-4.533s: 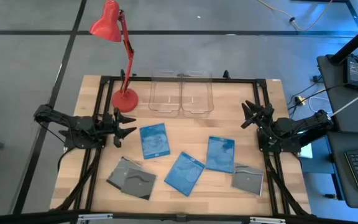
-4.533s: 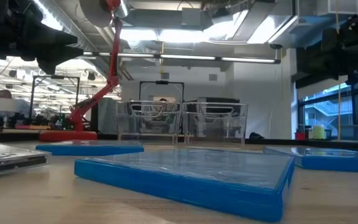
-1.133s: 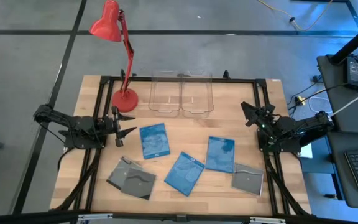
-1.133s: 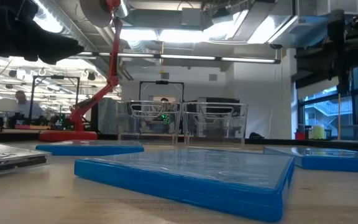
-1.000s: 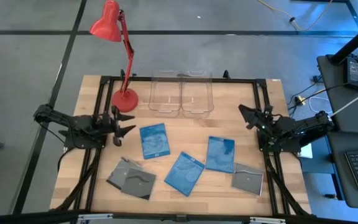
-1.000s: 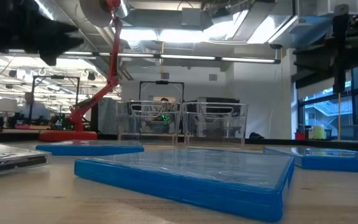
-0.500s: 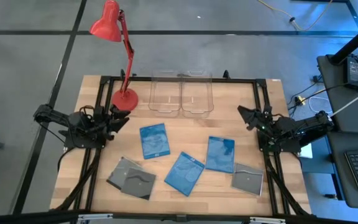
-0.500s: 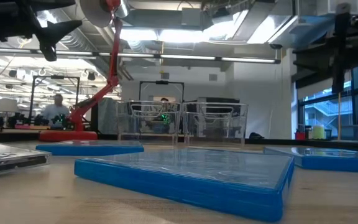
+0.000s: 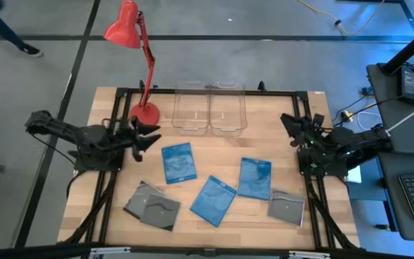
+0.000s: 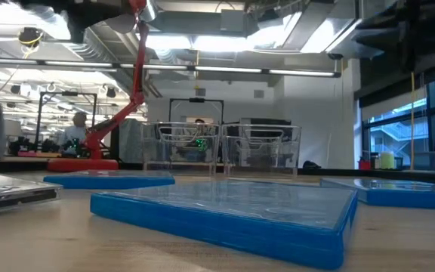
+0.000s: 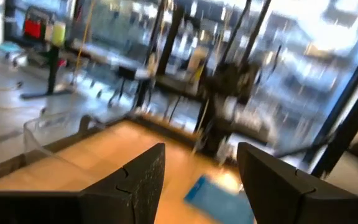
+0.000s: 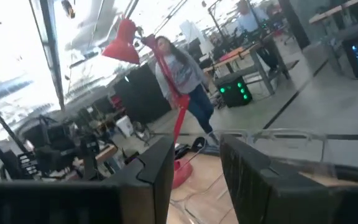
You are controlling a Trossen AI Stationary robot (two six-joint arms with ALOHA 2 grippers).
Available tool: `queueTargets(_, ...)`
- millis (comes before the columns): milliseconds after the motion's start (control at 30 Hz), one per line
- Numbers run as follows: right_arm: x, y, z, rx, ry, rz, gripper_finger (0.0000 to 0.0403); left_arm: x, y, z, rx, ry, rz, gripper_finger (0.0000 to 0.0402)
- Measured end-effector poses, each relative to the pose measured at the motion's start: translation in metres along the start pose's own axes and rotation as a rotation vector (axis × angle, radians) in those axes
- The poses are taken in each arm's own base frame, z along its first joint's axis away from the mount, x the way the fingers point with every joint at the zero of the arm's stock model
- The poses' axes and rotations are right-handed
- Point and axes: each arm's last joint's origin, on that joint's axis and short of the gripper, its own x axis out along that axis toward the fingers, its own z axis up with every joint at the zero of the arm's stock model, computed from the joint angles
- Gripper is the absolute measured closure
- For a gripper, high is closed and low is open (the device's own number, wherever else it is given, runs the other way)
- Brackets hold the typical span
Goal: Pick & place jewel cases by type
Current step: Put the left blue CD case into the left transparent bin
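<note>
Since half a second ago the left gripper (image 9: 146,137) has swung out over the table's left side toward the lamp base (image 9: 144,114), its fingers about half open and empty; the right gripper (image 9: 294,126) has lifted slightly at the right edge, only slightly open and also empty, as its wrist view confirms. All six jewel cases lie flat on the table, untouched: a blue case (image 9: 178,162) centre-left, another (image 9: 213,199) nearer the front, a third (image 9: 254,178) to the right; two grey cases overlap at front left (image 9: 152,206) and one grey case (image 9: 286,208) sits front right. Both clear bins (image 9: 209,107) stand far centre. Sorting seems not yet begun; the reach is just starting, and next the left gripper likely needs to descend onto the nearest blue case. No writing is legible.
</note>
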Motion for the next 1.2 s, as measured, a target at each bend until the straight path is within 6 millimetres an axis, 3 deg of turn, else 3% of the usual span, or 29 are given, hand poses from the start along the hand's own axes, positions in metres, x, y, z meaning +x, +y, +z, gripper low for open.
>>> queueTargets(267, 0.028, 0.042, -0.001, -0.050, 0.207, 0.050, 0.0270, 0.043, -0.019, 0.013, 0.054, 0.453, 0.206, 0.0214)
queueTargets(367, 0.042, 0.058, -0.015, -0.079, 0.309, 0.060, 0.0270, 0.059, -0.019, 0.006, 0.067, 0.601, 0.281, 0.0228)
queueTargets(533, 0.064, 0.083, -0.044, -0.060, 0.488, 0.098, 0.0270, 0.084, -0.021, -0.016, 0.015, 0.797, 0.228, 0.0260)
queueTargets(800, 0.095, 0.108, -0.096, -0.070, 0.636, 0.043, 0.0270, 0.091, -0.014, -0.053, -0.072, 1.056, 0.367, 0.0292)
queueTargets(1200, 0.147, 0.147, -0.167, -0.157, 0.672, 0.111, 0.0270, 0.093, -0.019, -0.069, -0.230, 1.081, 0.501, 0.0283)
